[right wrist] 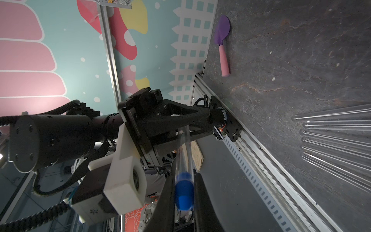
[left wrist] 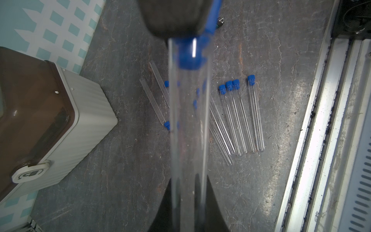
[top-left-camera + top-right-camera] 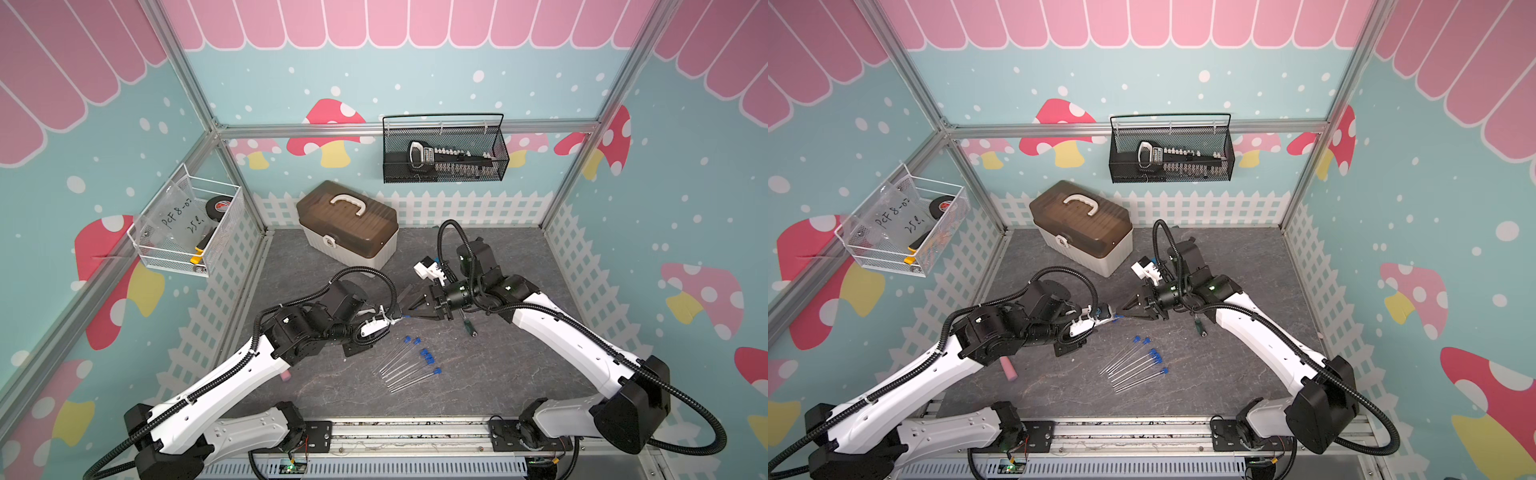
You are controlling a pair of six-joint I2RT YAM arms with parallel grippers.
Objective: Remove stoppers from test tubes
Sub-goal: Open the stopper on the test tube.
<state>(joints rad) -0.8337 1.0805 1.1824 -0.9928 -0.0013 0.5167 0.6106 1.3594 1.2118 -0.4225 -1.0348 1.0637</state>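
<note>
The left arm (image 3: 232,374) and the right arm (image 3: 561,332) wore glossy white shells on their long links, with matt black housings at every joint. Small dark screw holes dotted the white shells. A black ribbed cable hose (image 1: 62,108) ran along each arm, standing off it in loose loops. Green status lights (image 3: 1212,287) glowed on the right arm's black joint blocks. Each wrist bore a blocky white camera mount (image 1: 124,180) with a round lens opening. The left pincer (image 1: 210,121) was black, its fingers flat triangular webs tapering to narrow tips, with screw heads on its body. The right pincer (image 3: 409,313) looked the same. Black bolted plates (image 3: 316,432) sat at the arm bases.
</note>
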